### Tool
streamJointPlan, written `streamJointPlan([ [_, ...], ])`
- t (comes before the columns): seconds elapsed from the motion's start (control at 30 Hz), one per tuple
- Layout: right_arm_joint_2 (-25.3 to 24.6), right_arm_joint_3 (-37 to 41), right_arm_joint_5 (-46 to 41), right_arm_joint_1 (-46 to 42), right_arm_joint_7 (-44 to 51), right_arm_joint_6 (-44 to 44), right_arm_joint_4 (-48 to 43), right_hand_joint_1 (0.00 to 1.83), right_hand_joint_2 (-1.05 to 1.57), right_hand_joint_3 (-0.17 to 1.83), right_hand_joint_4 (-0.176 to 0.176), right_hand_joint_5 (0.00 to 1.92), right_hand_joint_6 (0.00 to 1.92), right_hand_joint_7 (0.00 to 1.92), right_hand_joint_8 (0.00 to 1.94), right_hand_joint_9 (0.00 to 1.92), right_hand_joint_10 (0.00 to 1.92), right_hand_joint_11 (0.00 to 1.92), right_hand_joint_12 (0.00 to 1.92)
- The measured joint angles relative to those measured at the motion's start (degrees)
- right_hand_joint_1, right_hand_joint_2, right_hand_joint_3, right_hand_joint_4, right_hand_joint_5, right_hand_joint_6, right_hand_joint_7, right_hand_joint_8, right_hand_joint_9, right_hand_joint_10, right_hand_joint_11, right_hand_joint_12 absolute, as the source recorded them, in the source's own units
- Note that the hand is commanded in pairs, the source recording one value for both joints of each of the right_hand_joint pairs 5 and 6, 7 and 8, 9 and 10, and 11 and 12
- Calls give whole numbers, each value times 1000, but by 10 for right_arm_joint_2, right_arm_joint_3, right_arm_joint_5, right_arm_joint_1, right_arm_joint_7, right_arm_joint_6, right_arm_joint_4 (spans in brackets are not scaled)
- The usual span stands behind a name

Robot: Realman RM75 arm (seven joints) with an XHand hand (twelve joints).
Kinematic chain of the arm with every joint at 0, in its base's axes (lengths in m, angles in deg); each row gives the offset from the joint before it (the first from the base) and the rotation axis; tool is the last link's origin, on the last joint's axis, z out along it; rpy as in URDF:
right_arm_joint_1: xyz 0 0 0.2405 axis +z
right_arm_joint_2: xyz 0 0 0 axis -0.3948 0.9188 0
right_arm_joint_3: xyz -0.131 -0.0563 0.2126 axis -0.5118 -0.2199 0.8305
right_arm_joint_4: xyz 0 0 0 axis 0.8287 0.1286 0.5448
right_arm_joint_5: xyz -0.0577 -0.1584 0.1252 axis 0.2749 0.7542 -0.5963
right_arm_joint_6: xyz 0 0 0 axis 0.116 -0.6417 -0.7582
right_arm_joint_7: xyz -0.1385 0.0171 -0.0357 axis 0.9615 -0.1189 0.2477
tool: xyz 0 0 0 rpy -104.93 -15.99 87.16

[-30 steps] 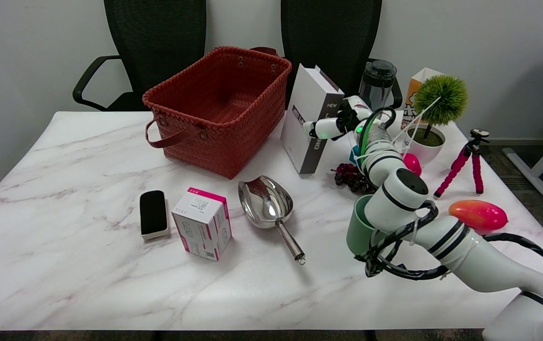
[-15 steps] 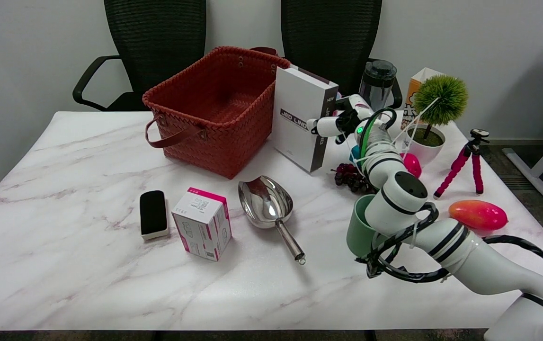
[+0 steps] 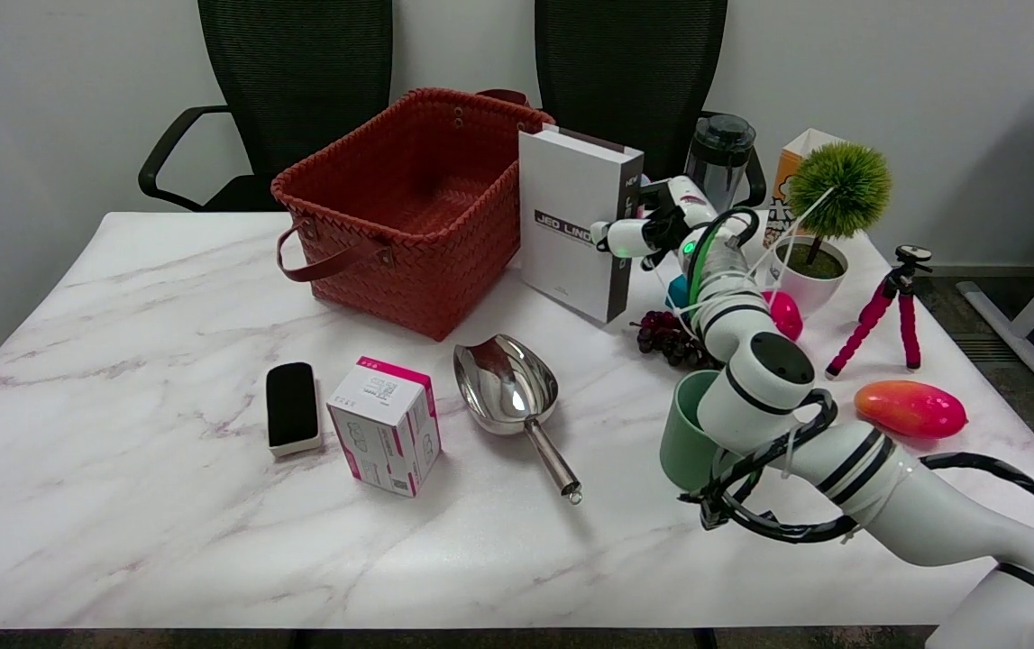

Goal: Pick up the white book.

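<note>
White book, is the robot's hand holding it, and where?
Yes. The right hand grips the white book by its dark spine edge, on the side away from the basket, with a finger across the front cover.

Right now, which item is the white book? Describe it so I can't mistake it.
Find the red woven basket at the table's far side. Just to its right in the picture the white book stands upright, gripped by the right hand at its dark spine. Unlike the small pink-and-white box near the front, it is tall, with black lettering on its cover.
</note>
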Motion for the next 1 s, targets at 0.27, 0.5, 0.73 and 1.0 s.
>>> streamJointPlan([
  [0.27, 0, 3, 23, -9, -14, 0, -2, 1023, 906, 720, 0, 937, 937, 1480, 1480, 1479, 1479, 1146, 1146],
  [0.5, 2, 6, 34, -16, -24, 2, -5, 1072, 411, 1029, 0, 735, 735, 1321, 1321, 1222, 1222, 878, 878],
  [0.73, 4, 9, 40, -24, -31, 7, -7, 1088, 79, 1141, 0, 393, 393, 878, 878, 774, 774, 657, 657],
  [1.0, 5, 24, 41, -37, -41, 35, -8, 1077, 39, 1083, 0, 281, 281, 770, 770, 741, 741, 641, 641],
])
